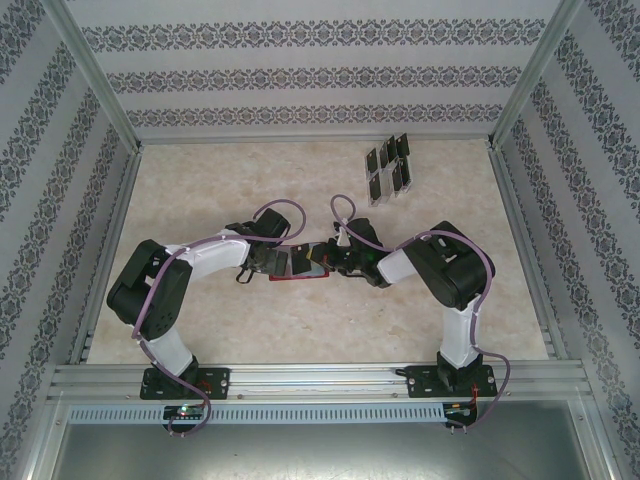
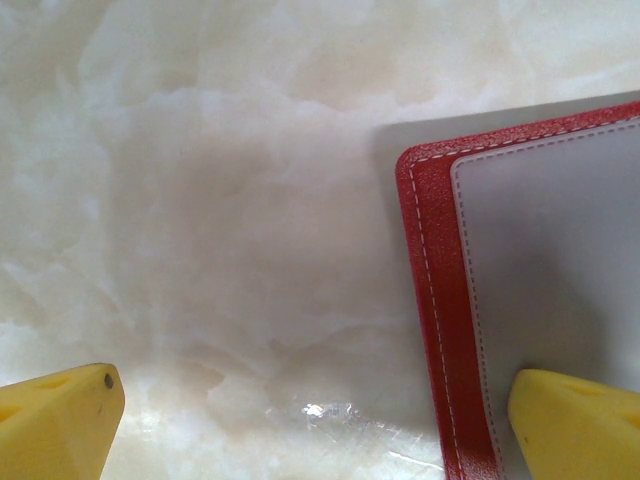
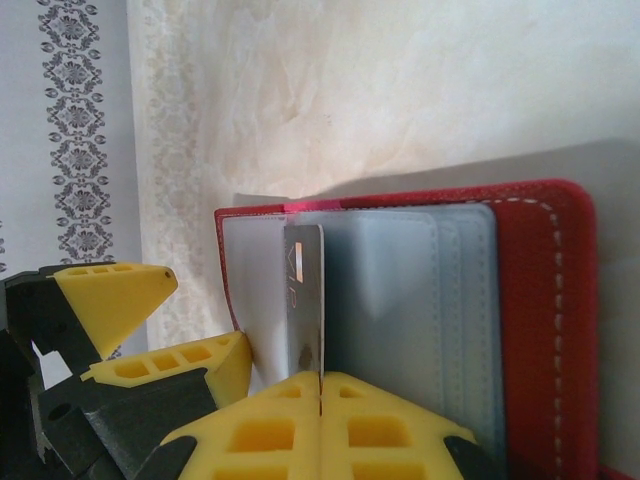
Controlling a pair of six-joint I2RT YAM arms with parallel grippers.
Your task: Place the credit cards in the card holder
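Now: credit card (image 3: 304, 290) pinched in my right gripper (image 3: 320, 400), fingers closed on its near end. Long axis runs straight out from fingertips, face nearly edge-on. Card stands over open card holder (image 3: 540, 300), at seam between pale flap and grey pocket panel. Holder lies flat mid-table, between both arms. Left gripper (image 2: 318, 415) spread wide, one finger (image 2: 575, 425) resting on grey lining. Right arm nearer, so insertion is its job, I judge. Spare cards in clear rack (image 1: 388, 170), well apart.
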